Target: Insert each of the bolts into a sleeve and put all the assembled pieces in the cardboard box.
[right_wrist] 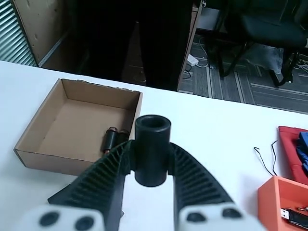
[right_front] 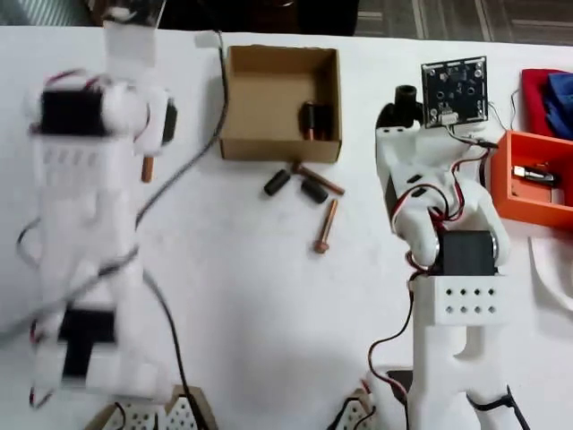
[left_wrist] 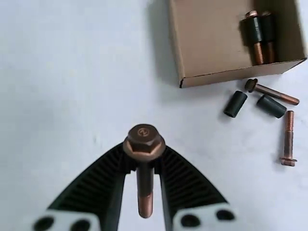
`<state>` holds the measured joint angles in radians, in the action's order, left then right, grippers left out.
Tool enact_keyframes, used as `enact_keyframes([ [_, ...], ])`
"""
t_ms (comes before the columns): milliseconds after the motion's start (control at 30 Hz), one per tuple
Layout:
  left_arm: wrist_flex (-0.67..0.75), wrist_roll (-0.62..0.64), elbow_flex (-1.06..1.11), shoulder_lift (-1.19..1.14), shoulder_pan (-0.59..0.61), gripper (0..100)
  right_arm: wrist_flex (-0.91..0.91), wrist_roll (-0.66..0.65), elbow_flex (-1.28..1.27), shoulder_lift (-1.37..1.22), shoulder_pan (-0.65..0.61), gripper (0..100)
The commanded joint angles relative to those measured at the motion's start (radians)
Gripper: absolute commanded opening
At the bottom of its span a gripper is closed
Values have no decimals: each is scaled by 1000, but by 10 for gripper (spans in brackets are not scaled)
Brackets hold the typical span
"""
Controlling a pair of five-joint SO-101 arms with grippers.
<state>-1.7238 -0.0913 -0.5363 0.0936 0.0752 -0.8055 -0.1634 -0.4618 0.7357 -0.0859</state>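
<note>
Both loaded: my L gripper [left_wrist: 144, 156] clamps bolt [left_wrist: 144, 140], R gripper [right_wrist: 151, 161] clamps sleeve [right_wrist: 152, 142]. Align axes 1st, then push straight.

the high view looks steeply down from above the surface [right_front: 269, 313], taking in both arms and the cardboard box [right_front: 269, 90] by the far edge. the left wrist view sits close behind the left claw [left_wrist: 144, 156], facing down at the surface. the right wrist view sits close behind the right claw [right_wrist: 151, 154], facing nearly level past the far edge into the room. all three share the box.
</note>
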Motion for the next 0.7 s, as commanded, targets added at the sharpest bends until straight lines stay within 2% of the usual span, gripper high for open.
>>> enact_keyframes([
  [0, 163, -63, 309, 279, -5, 26, 27, 11, 8, 35, -22, 23],
  [133, 327, -72, 604, 385, 38, 26, 27, 11, 8, 35, -53, 23],
  [200, 353, -71, 682, 416, 51, 27, 27, 11, 8, 35, -68, 23],
  [400, 358, 52, 710, 528, 89, 30, 27, 11, 6, 33, -68, 23],
  [533, 364, 58, 723, 591, 81, 27, 27, 11, -3, 33, -68, 23],
  [600, 425, 60, 757, 621, 80, 27, 42, 23, -21, 42, -68, 23],
  [667, 519, 60, 805, 661, 83, 27, 76, 115, -58, 53, -47, 23],
])
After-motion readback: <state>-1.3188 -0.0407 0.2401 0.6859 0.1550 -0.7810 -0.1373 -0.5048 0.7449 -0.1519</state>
